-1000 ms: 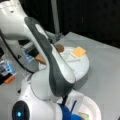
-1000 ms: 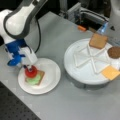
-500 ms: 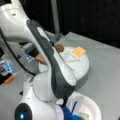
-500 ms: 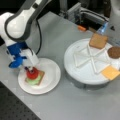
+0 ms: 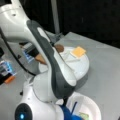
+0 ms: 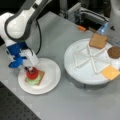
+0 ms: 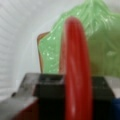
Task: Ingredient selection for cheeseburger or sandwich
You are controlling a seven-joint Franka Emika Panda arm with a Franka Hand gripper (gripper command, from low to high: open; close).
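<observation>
In a front view my gripper (image 6: 29, 69) hangs low over the small white plate (image 6: 51, 77) at the left. It is shut on a red tomato disc (image 6: 32, 73). The disc touches the sandwich stack: green lettuce (image 6: 33, 80) lying on a brown toast square (image 6: 41, 74). The wrist view shows the tomato disc (image 7: 73, 62) standing on edge between my fingers, with lettuce (image 7: 100, 50) and a toast edge (image 7: 40, 50) behind it. In the other front view the arm hides most of the plate (image 5: 90, 102); only the blue gripper body (image 5: 67, 112) and a bit of lettuce (image 5: 83, 116) show.
A round sectioned white tray (image 6: 82, 75) stands at the right with a toast square (image 6: 98, 40), a brown patty (image 6: 114, 52) and a yellow cheese square (image 6: 110, 72). The cheese (image 5: 78, 51) and patty (image 5: 59, 48) show in both front views. Equipment with an orange part (image 6: 81, 28) lines the back edge.
</observation>
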